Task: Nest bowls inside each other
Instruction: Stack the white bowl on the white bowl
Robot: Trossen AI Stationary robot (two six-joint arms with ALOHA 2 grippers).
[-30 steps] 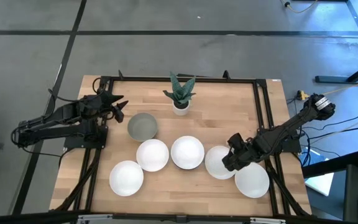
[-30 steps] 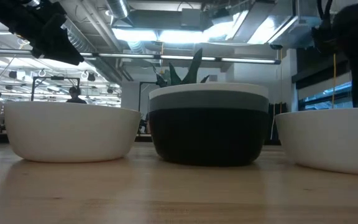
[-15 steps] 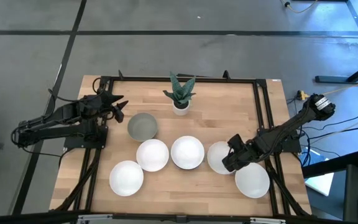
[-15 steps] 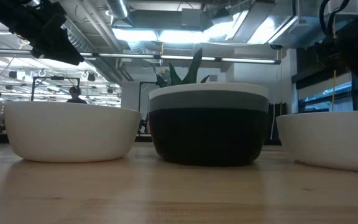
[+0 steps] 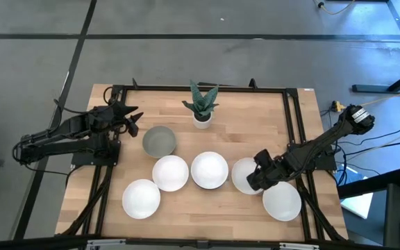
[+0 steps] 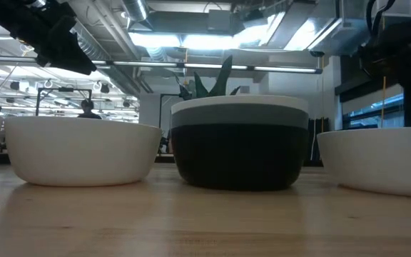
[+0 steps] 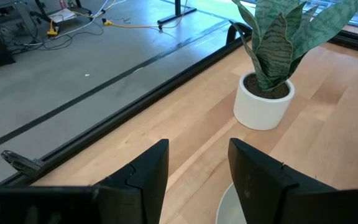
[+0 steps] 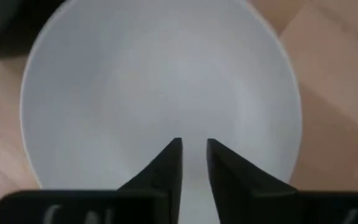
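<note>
Right end effector point(image 5: 255, 179) low over white bowl point(image 5: 242, 176) at tabletop point(image 5: 255, 118) right side, fingers point(image 8: 166, 168) nearly together, small gap, nothing clamped. Second white bowl point(image 5: 281, 201) just beside. Three more white bowls point(image 5: 209, 170) in row leftward. Left end effector point(image 5: 135, 123) fingers apart, hovering beside grey stack point(image 5: 159, 141). Plant point(image 5: 201, 104) at far edge.

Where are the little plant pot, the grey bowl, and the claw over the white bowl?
plant pot point(image 7: 263, 104), left wrist view, white side wall.
grey bowl point(image 5: 159, 141), high view, inner bottom.
right gripper point(image 8: 193, 163), right wrist view, between its fingertips.
</note>
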